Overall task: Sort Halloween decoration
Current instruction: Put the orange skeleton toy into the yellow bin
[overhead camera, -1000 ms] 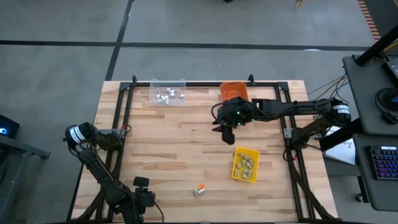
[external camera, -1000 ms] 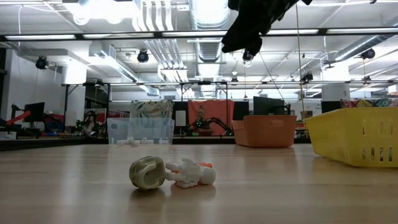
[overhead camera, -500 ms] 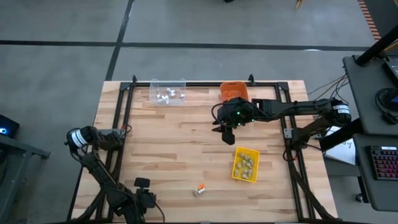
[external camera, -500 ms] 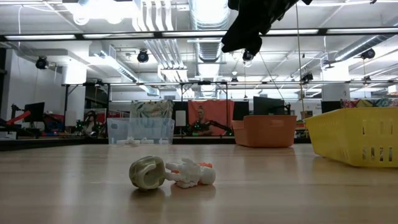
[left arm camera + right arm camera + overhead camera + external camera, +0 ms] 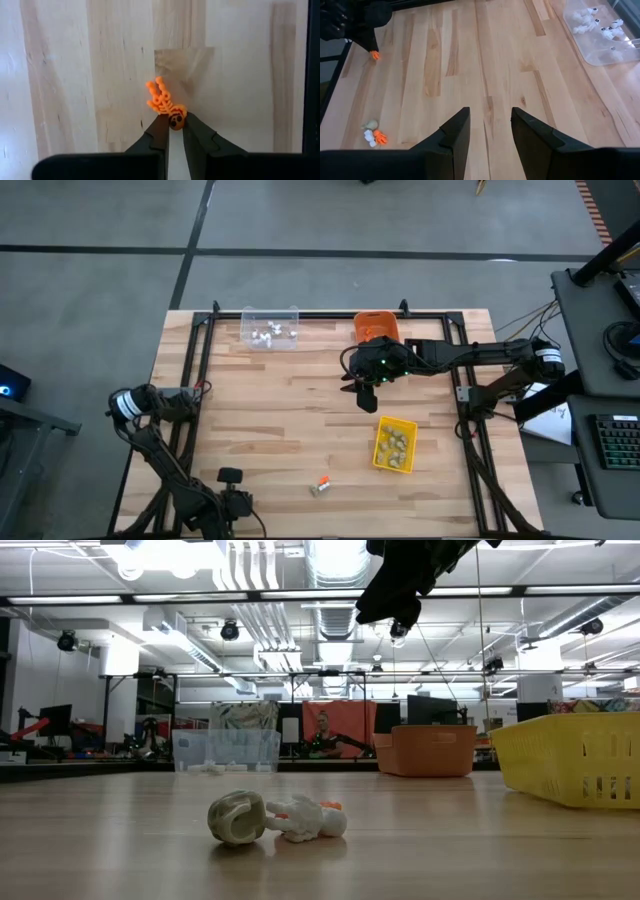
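My left gripper (image 5: 175,123) is low over the table's near left part (image 5: 235,502), shut on a bright orange skeleton trinket (image 5: 164,100). A tan-grey trinket (image 5: 237,817) and a white one with orange bits (image 5: 310,818) lie side by side on the wood near the front edge (image 5: 320,485). My right gripper (image 5: 490,131) hangs open, with nothing in it, high over the table's middle (image 5: 362,392), below the orange bin (image 5: 376,326). My left gripper pinches the orange skeleton's head end (image 5: 175,120) between its two fingertips. The fingers point down at the table from above. The body and limbs (image 5: 159,95) stick out past the fingertips. Whether the trinket lies on the wood or hangs clear, I cannot tell.
A clear bin (image 5: 270,328) holding white trinkets stands at the far edge, left of the orange bin. A yellow bin (image 5: 395,443) with tan-grey trinkets sits on the right, nearer the front. Black rails (image 5: 200,380) run along the table's sides. Bare wood lies between the bins.
My left arm has shifted a little toward the table's near edge.
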### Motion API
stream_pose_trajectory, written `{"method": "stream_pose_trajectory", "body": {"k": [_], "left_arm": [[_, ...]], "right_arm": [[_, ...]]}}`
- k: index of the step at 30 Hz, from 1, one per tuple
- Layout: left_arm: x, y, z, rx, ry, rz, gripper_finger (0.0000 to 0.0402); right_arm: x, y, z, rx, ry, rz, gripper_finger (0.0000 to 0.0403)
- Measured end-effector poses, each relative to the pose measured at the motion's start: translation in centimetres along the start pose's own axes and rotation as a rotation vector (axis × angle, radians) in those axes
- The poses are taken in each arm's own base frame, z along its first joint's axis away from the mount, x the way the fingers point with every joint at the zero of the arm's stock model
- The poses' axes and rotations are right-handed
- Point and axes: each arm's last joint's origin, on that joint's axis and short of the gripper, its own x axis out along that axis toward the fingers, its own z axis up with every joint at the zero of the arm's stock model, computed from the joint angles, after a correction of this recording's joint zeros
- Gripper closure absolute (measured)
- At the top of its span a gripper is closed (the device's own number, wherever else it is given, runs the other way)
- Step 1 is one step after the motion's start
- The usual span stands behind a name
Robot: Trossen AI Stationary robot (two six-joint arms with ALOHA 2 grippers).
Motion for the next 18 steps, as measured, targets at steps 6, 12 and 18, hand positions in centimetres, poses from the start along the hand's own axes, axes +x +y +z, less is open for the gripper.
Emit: {"method": "stream_pose_trajectory", "body": {"k": [6,12,18], "left_arm": [[-0.4,0.3,0.3,-0.069,-0.072,0.047,0.0398],[-1.6,0.7,1.0,-0.087,-0.24,0.124,0.0399],[-3.0,1.9,2.7,-0.075,-0.372,0.309,0.04]], "right_arm": [[0.0,0.0,0.0,-0.007,0.0,0.0,0.0268],[0.0,0.2,0.0,-0.012,-0.002,0.004,0.0268],[1.9,1.7,-0.1,-0.06,-0.072,0.056,0.0268]]}}
